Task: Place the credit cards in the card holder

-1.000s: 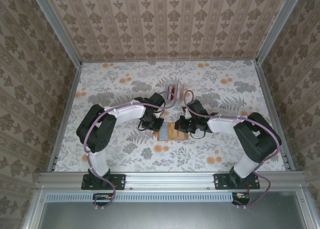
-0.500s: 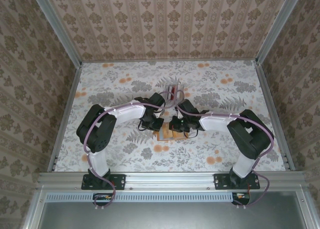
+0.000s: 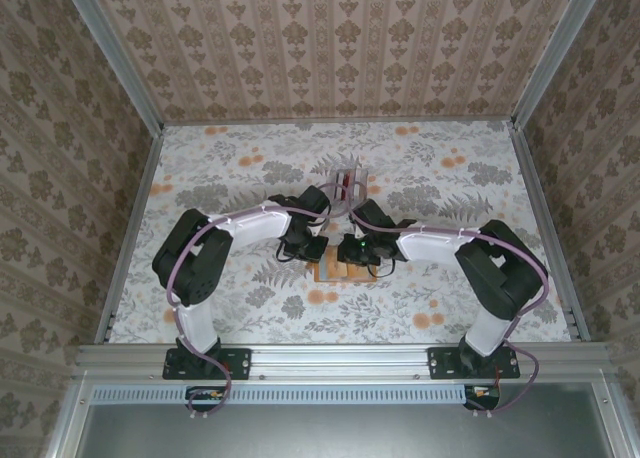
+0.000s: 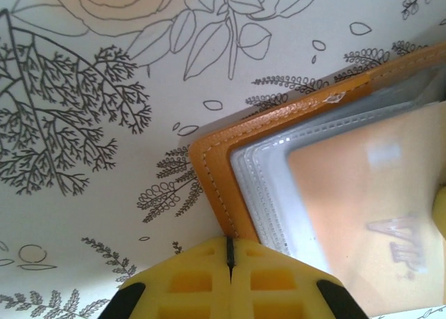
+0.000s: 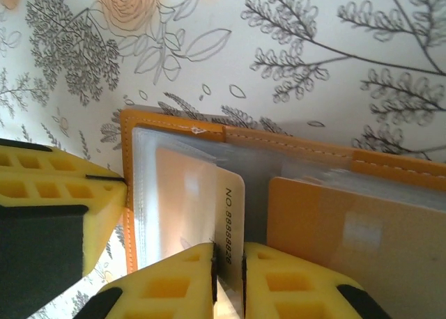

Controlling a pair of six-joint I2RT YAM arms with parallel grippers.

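Card holder [image 3: 338,269] lies open in the middle of the table [image 3: 220,178]. Left gripper [image 4: 230,263] is closed, pinning its left edge. Right gripper [image 5: 228,263] is narrow on the light orange card [image 5: 198,193], which is partway into a clear sleeve. Orange card [image 5: 348,228] looks seated. Left to do: push the light orange card home, release.

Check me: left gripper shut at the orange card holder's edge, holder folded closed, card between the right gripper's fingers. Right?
One thing is wrong: the card holder lies open, its clear sleeves showing in the right wrist view. The left gripper is shut at its edge, and the card sits between the right gripper's fingers.
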